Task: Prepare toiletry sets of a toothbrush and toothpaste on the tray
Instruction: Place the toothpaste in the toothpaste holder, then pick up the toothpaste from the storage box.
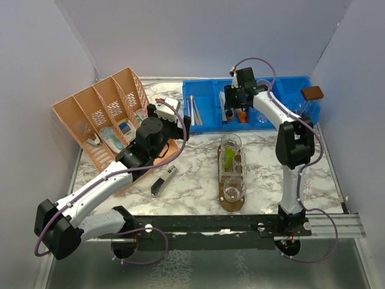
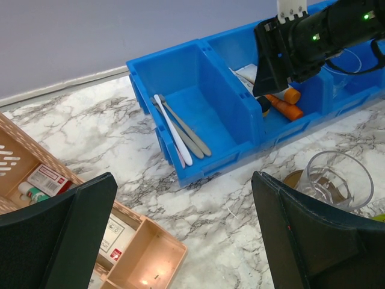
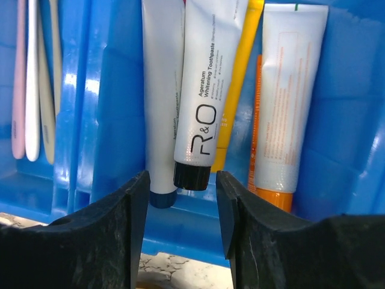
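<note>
Right fingers [image 3: 135, 205]: part-way apart, down over the middle compartment of the bin [image 3: 337, 150], gripping nothing.
R&O tube [image 3: 201, 90]: white with a black cap. Cap right in the gap between the fingertips, the neighbouring white tube on its left, a sliver of blue on its right, touching neither fingertip.
Tube axis: long axis running straight away from the fingers, cap end nearest, body leaning a touch to the right.
Neighbours: white tube with blue cap [image 3: 161, 90] pressed against its left side, yellow tube [image 3: 237, 78] tucked under its right edge, orange-and-white tube [image 3: 289, 102] further right. All roughly parallel to it.
Toothbrushes [image 2: 180, 132]: in the next compartment to the left, lying side by side along its length, well clear of the right fingers.
Left fingers [image 2: 271, 205]: spread wide, nothing between them, hanging above the desk [image 2: 90, 120] between basket [image 2: 144, 253] and bin, toothbrushes ahead.
Tray [image 1: 231, 205]: flat on the desk just in front of the bin, nearer the right arm, long axis running near to far.
Tumblers [image 1: 234, 188]: three clear ones in a row along the tray, apart from both sets of fingers.
Lime tube [image 1: 229, 158]: slanted in a tumbler on the far half of the tray. Far or middle one, cannot tell.
</note>
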`<state>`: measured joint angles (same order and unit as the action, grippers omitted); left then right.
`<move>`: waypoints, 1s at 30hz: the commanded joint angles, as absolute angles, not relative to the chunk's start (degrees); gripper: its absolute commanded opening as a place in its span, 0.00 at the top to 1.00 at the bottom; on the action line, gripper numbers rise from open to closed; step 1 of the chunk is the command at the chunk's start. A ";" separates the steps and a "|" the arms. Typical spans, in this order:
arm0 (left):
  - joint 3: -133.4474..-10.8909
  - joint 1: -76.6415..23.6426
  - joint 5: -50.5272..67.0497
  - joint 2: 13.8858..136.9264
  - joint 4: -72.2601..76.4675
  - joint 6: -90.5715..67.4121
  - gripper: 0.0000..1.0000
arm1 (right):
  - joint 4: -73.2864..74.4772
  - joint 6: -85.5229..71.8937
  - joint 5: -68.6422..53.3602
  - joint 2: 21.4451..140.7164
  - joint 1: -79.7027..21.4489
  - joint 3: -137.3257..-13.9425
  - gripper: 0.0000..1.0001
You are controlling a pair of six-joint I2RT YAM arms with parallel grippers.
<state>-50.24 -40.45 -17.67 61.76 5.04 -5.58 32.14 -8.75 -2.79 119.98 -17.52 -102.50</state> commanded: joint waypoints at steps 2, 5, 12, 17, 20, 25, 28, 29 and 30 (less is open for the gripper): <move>-52.73 -39.41 -15.12 60.55 5.83 -7.20 0.01 | 34.62 -7.78 -4.79 124.42 -17.15 -107.23 0.51; -52.76 -39.05 -14.70 60.72 5.81 -7.61 0.01 | 34.22 -7.87 -5.30 126.53 -16.82 -108.50 0.51; -52.87 -38.85 -14.52 61.09 5.72 -7.64 0.01 | 36.54 -8.38 -6.47 132.16 -15.77 -115.69 0.55; -52.91 -38.67 -14.18 61.26 5.69 -7.85 0.01 | 35.57 -9.72 -10.04 132.52 -14.33 -114.49 0.56; -52.91 -38.58 -13.91 61.34 5.70 -8.03 0.01 | 35.41 -9.94 -10.61 132.93 -14.15 -113.97 0.56; -52.96 -38.42 -13.63 61.48 5.66 -8.23 0.01 | 34.82 -10.60 -14.88 133.71 -13.76 -114.23 0.57; -52.93 -38.41 -13.62 61.45 5.63 -8.21 0.01 | 34.45 -11.49 -16.85 133.90 -13.67 -114.23 0.60; -52.93 -38.38 -13.70 61.44 5.55 -8.19 0.01 | 34.33 -11.66 -17.18 133.85 -13.71 -114.03 0.60; -52.91 -38.33 -13.75 61.36 5.54 -8.18 0.01 | 34.24 -11.84 -17.58 133.88 -13.71 -113.88 0.59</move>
<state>-51.20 -38.68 -14.87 61.76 4.82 -7.38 35.53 -10.28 -12.69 132.33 -14.11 -113.95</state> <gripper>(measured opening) 0.992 0.405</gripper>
